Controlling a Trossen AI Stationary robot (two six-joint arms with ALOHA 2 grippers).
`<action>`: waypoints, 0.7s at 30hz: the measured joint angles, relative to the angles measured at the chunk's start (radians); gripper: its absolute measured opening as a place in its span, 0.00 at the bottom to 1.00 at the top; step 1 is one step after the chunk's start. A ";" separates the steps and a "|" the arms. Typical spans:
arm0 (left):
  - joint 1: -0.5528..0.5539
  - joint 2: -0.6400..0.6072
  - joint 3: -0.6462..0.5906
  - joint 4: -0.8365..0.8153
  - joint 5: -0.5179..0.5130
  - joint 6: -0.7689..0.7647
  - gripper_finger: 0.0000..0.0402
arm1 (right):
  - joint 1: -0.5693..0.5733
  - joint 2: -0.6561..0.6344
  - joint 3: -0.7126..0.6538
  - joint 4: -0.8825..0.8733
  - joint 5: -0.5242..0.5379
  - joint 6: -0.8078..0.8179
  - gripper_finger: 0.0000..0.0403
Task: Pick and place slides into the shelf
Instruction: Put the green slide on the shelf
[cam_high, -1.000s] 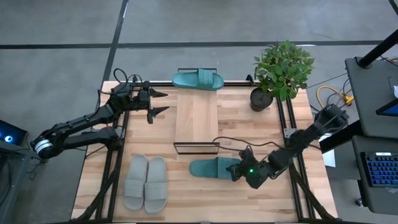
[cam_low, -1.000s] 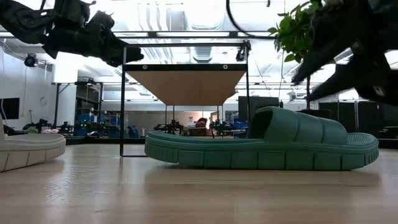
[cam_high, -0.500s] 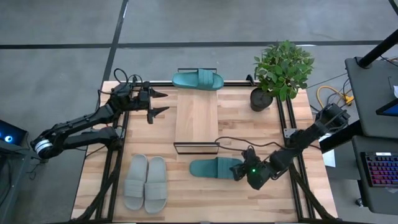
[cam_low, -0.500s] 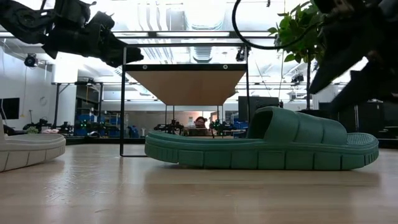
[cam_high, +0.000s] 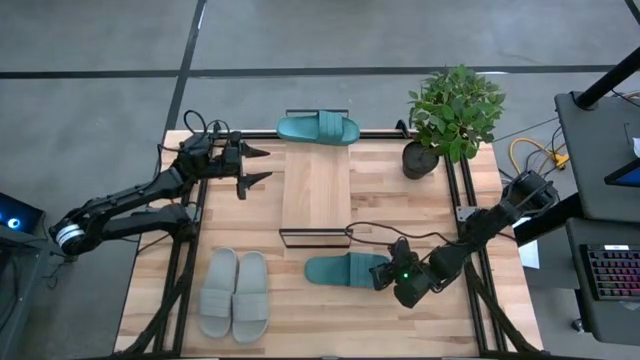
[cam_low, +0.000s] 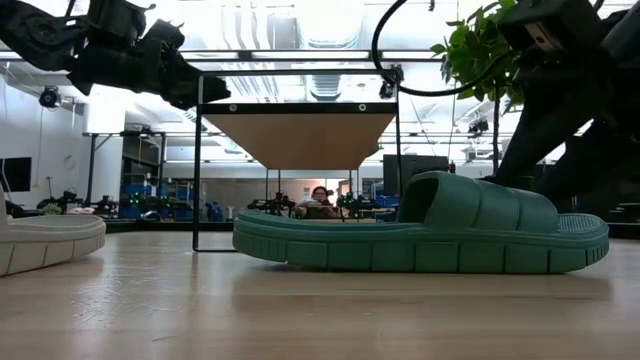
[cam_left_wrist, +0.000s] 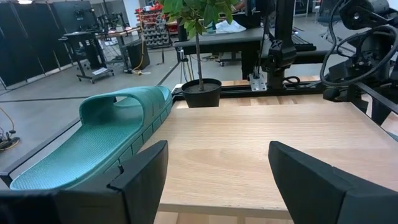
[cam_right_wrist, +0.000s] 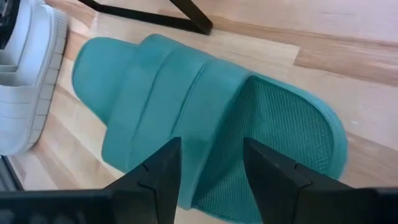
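1. Lying flat on the tabletop (cam_high: 470, 320), just in front of the shelf's near end, the teal slide (cam_high: 343, 270) is the one being worked on; its toe points toward the right gripper (cam_high: 383, 275).
2. Over the last second the right gripper has crept closer along the table and dropped lower toward the slide's toe end; the slide itself has not moved. I judge this as the final approach before a grasp, so no pick has happened yet.
3. In the right wrist view the two fingers (cam_right_wrist: 161, 168) stand moderately apart, hovering over the slide's footbed just in front of the strap. They hold nothing, and I cannot tell whether they touch the slide.
4. The other teal slide (cam_high: 318, 128) already rests at the far end of the shelf (cam_high: 316, 190), so one of four seems placed.
5. The grey pair (cam_high: 234, 292) sits side by side on the table near the front left corner, untouched.
6. The left gripper (cam_high: 258, 167) waits just left of the shelf, fingers spread wide and empty, unchanged.
7. A potted plant (cam_high: 452, 115) stands at the far right corner.
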 joint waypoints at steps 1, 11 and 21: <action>0.000 0.000 0.000 0.000 0.000 0.000 0.65 | 0.000 0.009 0.000 0.014 0.002 0.000 0.39; 0.000 0.000 -0.002 0.001 0.000 0.000 0.65 | -0.002 0.046 0.000 0.092 0.023 -0.011 0.37; 0.000 0.000 -0.004 0.000 0.000 0.000 0.65 | -0.009 0.089 0.001 0.122 0.028 -0.009 0.27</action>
